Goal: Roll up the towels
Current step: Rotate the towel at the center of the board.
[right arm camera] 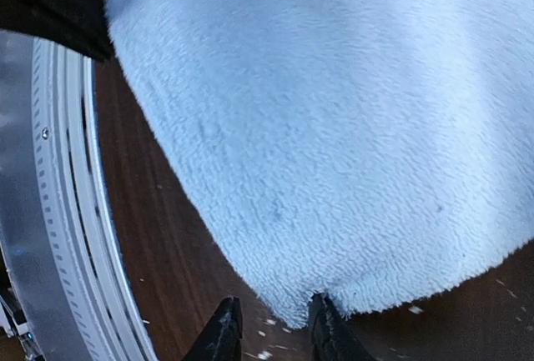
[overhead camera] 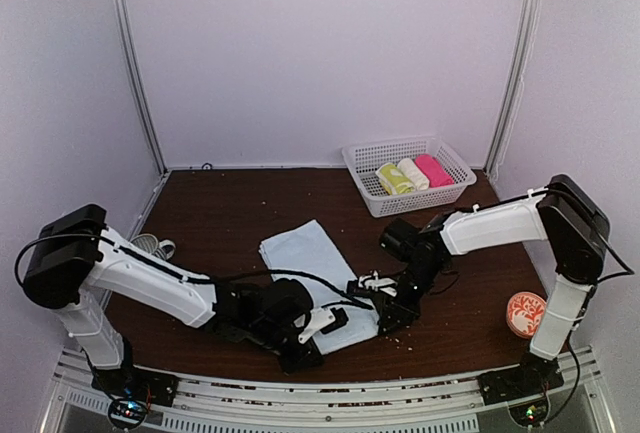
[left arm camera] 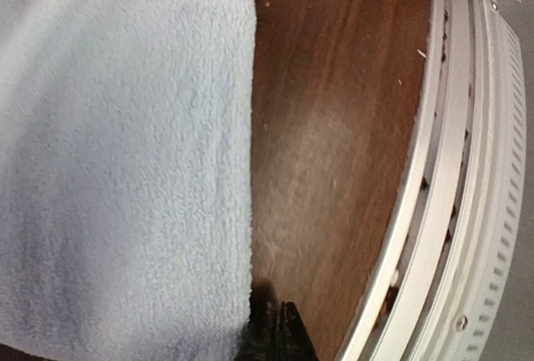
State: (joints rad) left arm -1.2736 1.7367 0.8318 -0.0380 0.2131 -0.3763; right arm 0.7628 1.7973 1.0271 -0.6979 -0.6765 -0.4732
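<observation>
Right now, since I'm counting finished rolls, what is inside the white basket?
Inside the basket three rolls lie side by side: a yellow-green roll, a cream roll and a pink roll. Whatever is beneath them is covered.

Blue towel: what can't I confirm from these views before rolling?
Top view: blue towel near corners are hidden under left gripper and right gripper.
Left wrist: left fingers cut off by the frame; contact unclear.
Right wrist: whether right fingers touch the corner.
Top view: striped mug partly behind the left arm.
</observation>
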